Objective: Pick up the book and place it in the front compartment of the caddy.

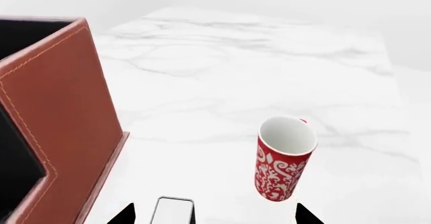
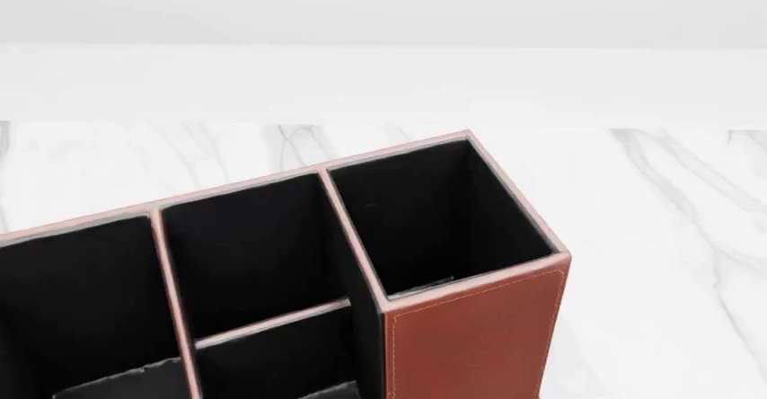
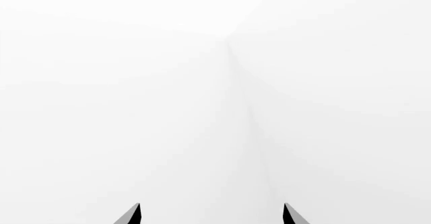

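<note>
The caddy (image 2: pixel 473 336) stands on the tabletop (image 2: pixel 671 237), in the head view at the lower left, with bare tabletop behind it and to its right. Its cells lie side by side — one undivided cell at the right end, then the middle column, which a low cross divider (image 2: pixel 273 321) splits in two. In the left wrist view the book (image 1: pixel 171 211) stands upright on the tabletop between the caddy's outer wall and the mug (image 1: pixel 283 158) — near the wall, apart from the mug.

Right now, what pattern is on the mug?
White scrollwork on red, with a plain white inside, on the mug; the left wrist view shows it best.
</note>
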You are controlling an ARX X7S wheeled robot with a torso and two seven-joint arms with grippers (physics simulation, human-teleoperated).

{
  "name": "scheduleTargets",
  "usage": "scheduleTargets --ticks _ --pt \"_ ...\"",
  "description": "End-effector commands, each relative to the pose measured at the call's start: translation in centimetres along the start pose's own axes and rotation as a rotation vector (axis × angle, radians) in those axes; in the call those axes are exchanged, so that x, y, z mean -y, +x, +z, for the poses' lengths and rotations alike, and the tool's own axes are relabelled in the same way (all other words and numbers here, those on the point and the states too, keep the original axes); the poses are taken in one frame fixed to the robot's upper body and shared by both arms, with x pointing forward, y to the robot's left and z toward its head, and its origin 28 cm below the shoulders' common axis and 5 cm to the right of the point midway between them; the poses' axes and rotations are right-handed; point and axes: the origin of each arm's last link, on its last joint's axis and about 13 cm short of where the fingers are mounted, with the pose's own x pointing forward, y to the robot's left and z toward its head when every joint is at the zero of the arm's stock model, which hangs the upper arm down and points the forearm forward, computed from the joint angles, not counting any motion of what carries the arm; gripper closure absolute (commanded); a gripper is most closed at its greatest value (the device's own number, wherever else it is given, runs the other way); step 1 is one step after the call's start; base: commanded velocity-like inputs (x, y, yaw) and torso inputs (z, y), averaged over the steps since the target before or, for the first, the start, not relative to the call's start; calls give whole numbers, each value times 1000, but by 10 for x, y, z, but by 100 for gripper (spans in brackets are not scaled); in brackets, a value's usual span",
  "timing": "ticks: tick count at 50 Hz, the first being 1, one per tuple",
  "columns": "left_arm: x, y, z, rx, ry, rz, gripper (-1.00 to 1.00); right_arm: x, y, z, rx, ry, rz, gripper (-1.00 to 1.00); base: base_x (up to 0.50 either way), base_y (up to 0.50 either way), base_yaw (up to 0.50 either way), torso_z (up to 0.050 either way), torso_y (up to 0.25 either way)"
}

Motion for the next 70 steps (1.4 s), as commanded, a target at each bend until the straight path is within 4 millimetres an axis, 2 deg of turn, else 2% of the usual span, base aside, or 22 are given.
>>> scheduleTargets --ticks 1,16,21,47,70 --pt "-2 0 -3 -11 20 18 -100 0 0 1 1 -1 0 -100 0 0 0 0 0" --pt "-10 -6 1 -6 39 68 -100 0 0 1 0 -3 -1 -100 0 0 0 0 0" --pt "-11 -6 -6 -33 29 71 -100 1 1 1 -1 -3 -1 -100 0 0 0 0 0" --pt "-40 5 -16 -115 -12 111 -100 0 -1 0 -3 -4 2 -100 0 0 0 0 0" --pt "-34 10 -25 -158 46 65 -100 0 -1 1 -1 -2 2 -100 0 0 0 0 0"
